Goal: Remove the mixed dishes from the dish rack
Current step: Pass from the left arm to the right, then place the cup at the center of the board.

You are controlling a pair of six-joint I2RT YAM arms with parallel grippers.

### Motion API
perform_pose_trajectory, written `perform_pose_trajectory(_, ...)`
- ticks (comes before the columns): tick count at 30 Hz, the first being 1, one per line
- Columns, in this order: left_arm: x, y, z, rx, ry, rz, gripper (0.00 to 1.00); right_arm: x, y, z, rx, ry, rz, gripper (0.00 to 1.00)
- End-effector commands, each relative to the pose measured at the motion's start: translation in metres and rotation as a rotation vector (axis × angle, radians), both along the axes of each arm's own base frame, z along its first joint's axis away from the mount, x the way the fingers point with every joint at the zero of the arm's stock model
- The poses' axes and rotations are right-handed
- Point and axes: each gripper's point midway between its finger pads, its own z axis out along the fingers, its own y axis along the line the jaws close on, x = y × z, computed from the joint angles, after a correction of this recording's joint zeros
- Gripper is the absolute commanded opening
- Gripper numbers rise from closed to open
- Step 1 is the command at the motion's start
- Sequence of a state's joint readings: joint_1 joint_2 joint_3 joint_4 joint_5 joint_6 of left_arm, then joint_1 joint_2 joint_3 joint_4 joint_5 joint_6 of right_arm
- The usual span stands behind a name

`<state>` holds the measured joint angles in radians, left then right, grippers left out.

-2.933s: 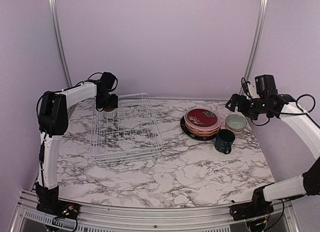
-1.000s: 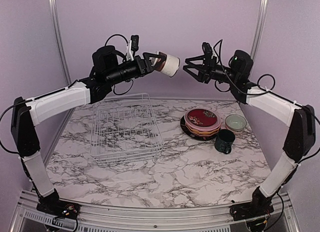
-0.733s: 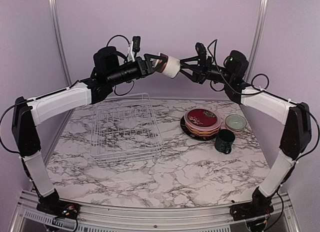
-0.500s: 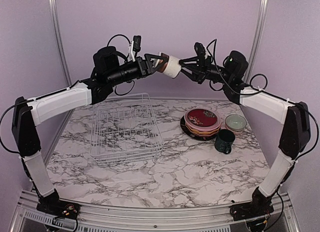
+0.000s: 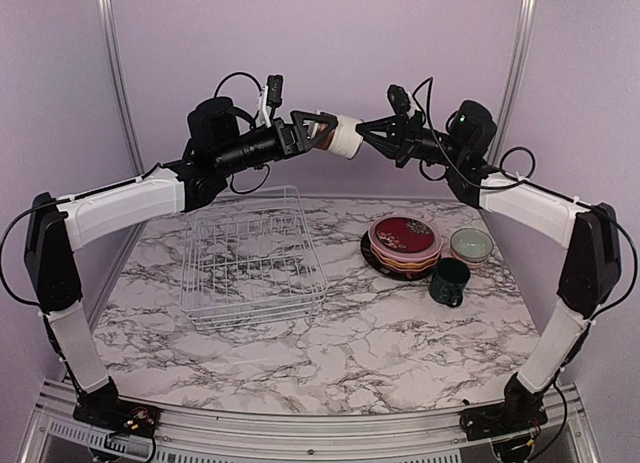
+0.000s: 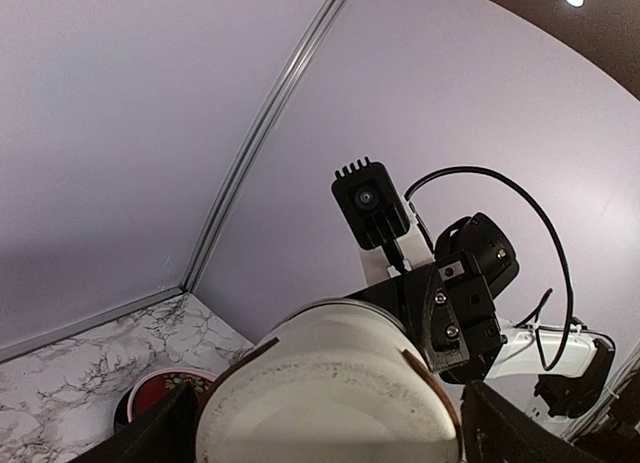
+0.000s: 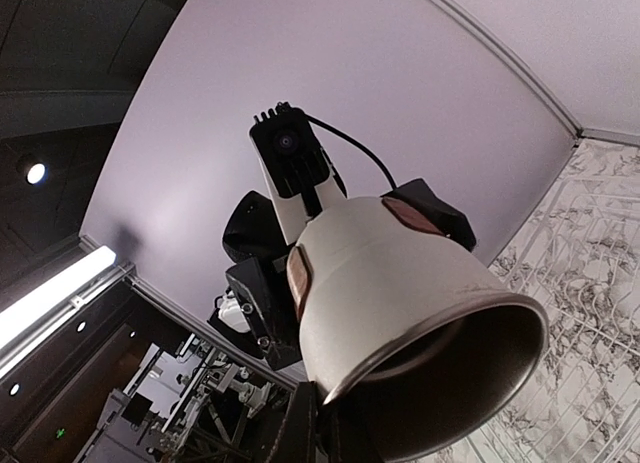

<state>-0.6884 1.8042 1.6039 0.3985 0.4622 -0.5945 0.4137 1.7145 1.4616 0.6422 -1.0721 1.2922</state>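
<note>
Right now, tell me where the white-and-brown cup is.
Top view, centre: the cup hangs mid-air between left end effector and right end effector, above-right of the dish rack.

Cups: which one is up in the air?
The white-and-brown cup, pinched high up by the right gripper; the dark green mug stands on the table.

The dish rack (image 5: 250,258) is sitting left on the tabletop (image 5: 380,343), the plate stack (image 5: 405,245) lying right of it, the bowl (image 5: 471,245) resting right of the stack, the mug (image 5: 449,281) standing before the bowl. Overhead, the cup (image 5: 345,136) is hanging between left end effector (image 5: 318,133) and right end effector (image 5: 365,133).
</note>
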Motion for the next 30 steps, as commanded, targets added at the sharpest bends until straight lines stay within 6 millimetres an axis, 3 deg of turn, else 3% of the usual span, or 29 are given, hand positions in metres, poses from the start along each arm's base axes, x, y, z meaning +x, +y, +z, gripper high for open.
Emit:
perform_pose_trajectory(1,0.004,0.003,-0.014,0.045,0.014,0.042,0.99,-0.014,-0.003,0.014,-0.036,-0.078,-0.015,0.0)
perform_pose_trajectory(8,0.008,0.021,-0.029,0.086,0.051,0.106,0.99,-0.018,-0.012,-0.011,-0.176,-0.07,-0.074,0.0)
perform_pose_trajectory(15,0.023,0.059,-0.041,0.09,0.101,0.21,0.99,-0.028,-0.028,-0.06,-0.399,-0.047,-0.15,0.0)
perform_pose_trajectory(21,0.031,0.075,-0.049,0.127,0.116,0.275,0.99,-0.046,-0.051,-0.117,-0.699,-0.056,-0.226,0.0)
perform_pose_trajectory(30,0.037,0.08,-0.062,0.143,0.157,0.313,0.99,-0.079,-0.079,-0.21,-1.131,-0.016,-0.253,0.0)
